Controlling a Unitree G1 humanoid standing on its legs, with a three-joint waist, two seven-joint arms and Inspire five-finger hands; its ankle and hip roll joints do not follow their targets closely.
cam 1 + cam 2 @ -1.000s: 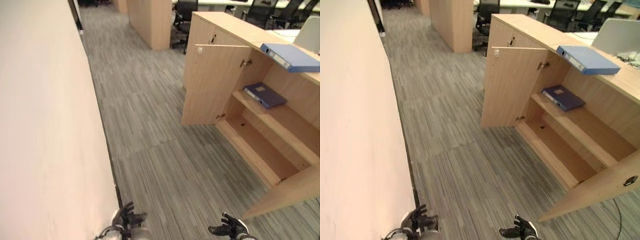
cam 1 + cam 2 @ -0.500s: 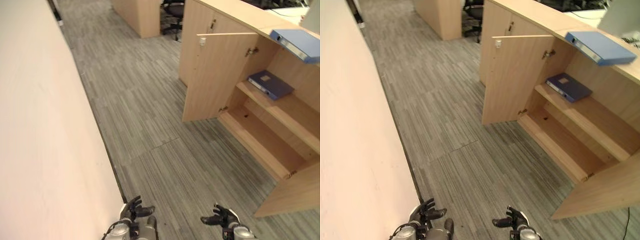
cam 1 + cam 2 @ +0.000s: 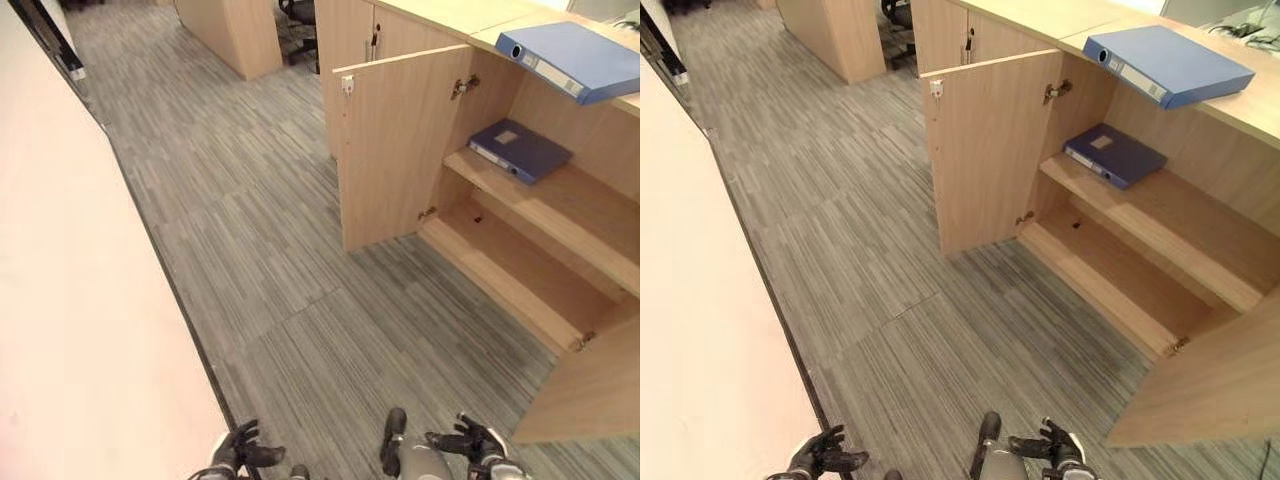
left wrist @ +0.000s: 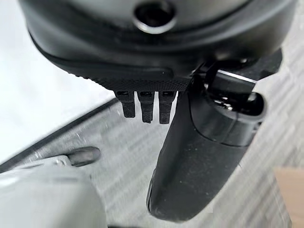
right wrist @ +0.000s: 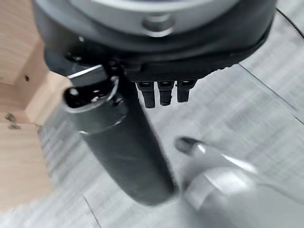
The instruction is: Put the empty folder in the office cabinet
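Observation:
A light blue folder (image 3: 570, 58) lies flat on top of the wooden office cabinet (image 3: 430, 20), jutting over its open front. A darker blue folder (image 3: 520, 150) lies on the upper shelf inside. The cabinet's left door (image 3: 400, 150) stands open, and the lower shelf (image 3: 510, 280) is bare. My left hand (image 3: 240, 455) hangs low by the wall, fingers spread and holding nothing. My right hand (image 3: 470, 445) hangs low in front of the cabinet, fingers relaxed and empty. In the wrist views the thumbs (image 4: 199, 156) (image 5: 118, 147) stand straight over the carpet.
A pale wall (image 3: 70, 330) runs along my left. Grey striped carpet (image 3: 260, 230) stretches ahead. The cabinet's right door (image 3: 590, 390) swings out near my right hand. Another wooden unit (image 3: 230, 30) and an office chair (image 3: 300, 12) stand further back.
The camera has moved forward and turned toward the cabinet, which now sits closer and more central. Both hands stay low and empty.

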